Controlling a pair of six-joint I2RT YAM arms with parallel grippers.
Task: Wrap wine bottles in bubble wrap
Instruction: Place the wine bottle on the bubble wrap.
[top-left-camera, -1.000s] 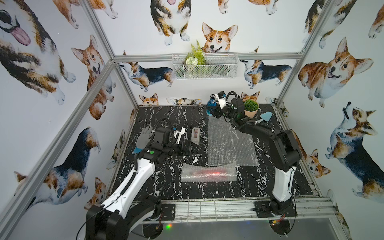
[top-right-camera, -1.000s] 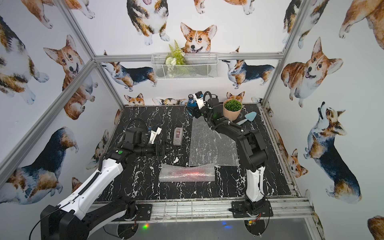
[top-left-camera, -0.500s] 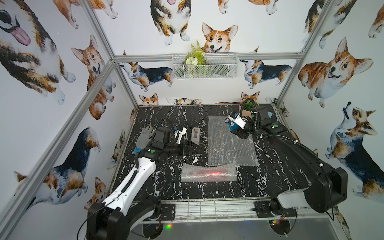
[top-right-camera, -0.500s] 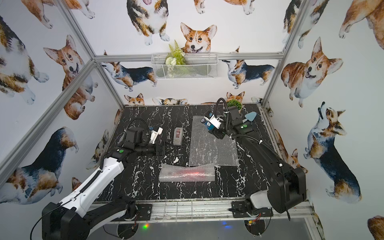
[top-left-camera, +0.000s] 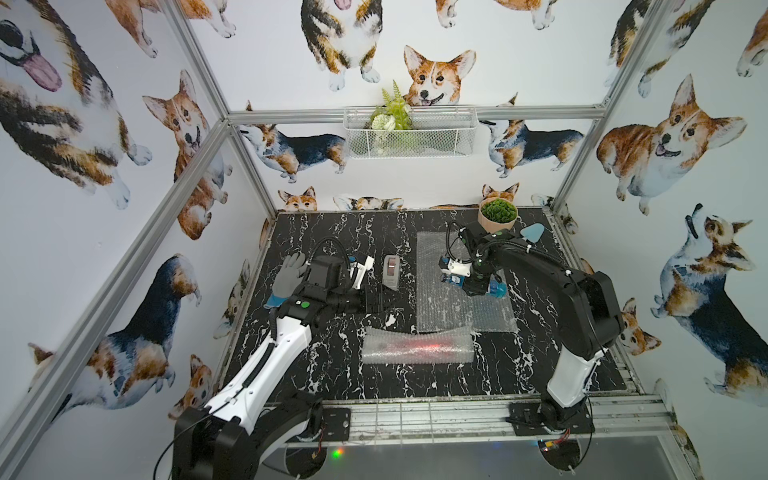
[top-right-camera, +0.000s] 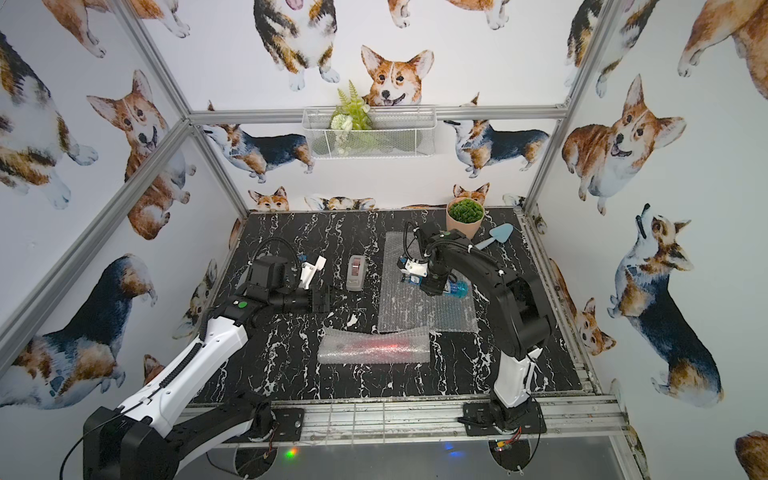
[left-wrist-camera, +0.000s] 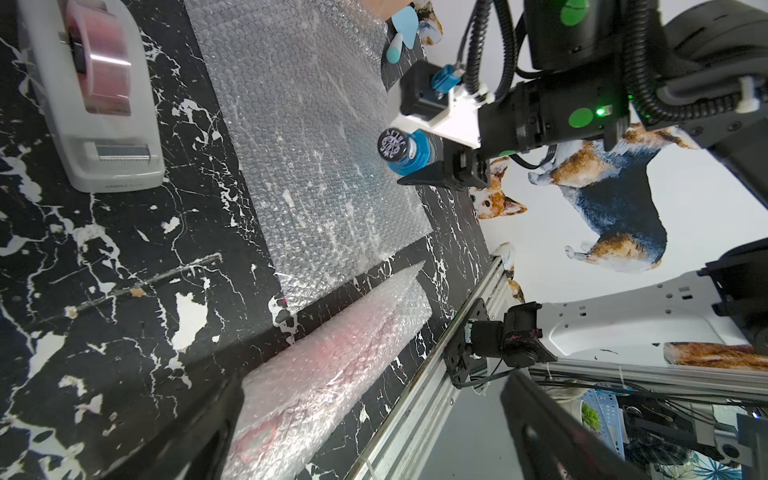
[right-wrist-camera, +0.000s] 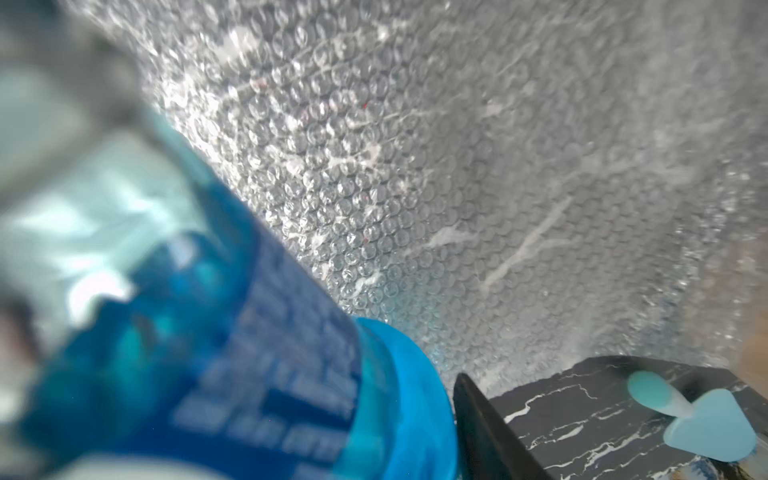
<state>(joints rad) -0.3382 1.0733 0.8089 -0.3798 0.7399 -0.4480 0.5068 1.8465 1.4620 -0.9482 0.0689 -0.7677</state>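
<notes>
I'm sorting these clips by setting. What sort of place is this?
Likely a staged robot test cell, not a real packing room: an aluminium frame encloses the marble-patterned tabletop, corgi-print walls surround it, and the left arm and right arm are mounted on its front rail.

black marble table (top-left-camera: 519, 365), bubble wrap sheet (top-left-camera: 453, 311), wrapped roll (top-left-camera: 415, 347), tape dispenser (top-left-camera: 391, 272), plant pot (top-left-camera: 497, 216)

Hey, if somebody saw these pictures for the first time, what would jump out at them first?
Probably the corgi-print walls all around the black marble table. Next, the translucent blue glass bottle, gripped sideways by the right gripper over a flat clear bubble-wrap sheet at the table's right. Nearer the arms' bases lies a rolled bubble-wrap bundle glowing red-pink.
</notes>
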